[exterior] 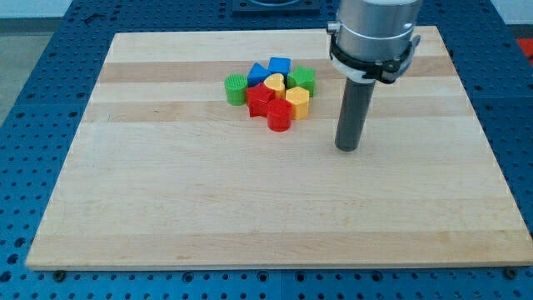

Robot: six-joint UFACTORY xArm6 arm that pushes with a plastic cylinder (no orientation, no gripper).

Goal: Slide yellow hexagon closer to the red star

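Note:
The yellow hexagon (pixel 297 101) sits at the right side of a tight cluster of blocks near the board's upper middle. The red star (pixel 260 99) lies just left of it, with a yellow heart (pixel 274 83) above and between them and a red cylinder (pixel 279 117) below. My tip (pixel 346 147) rests on the board to the right of and below the cluster, apart from the yellow hexagon by a clear gap and touching no block.
The cluster also holds a green ridged cylinder (pixel 236 87) at its left, a green block (pixel 302 80) at its upper right, a blue triangle (pixel 259 73) and a blue block (pixel 279 66) at the top. The wooden board (pixel 250 208) lies on a blue perforated table.

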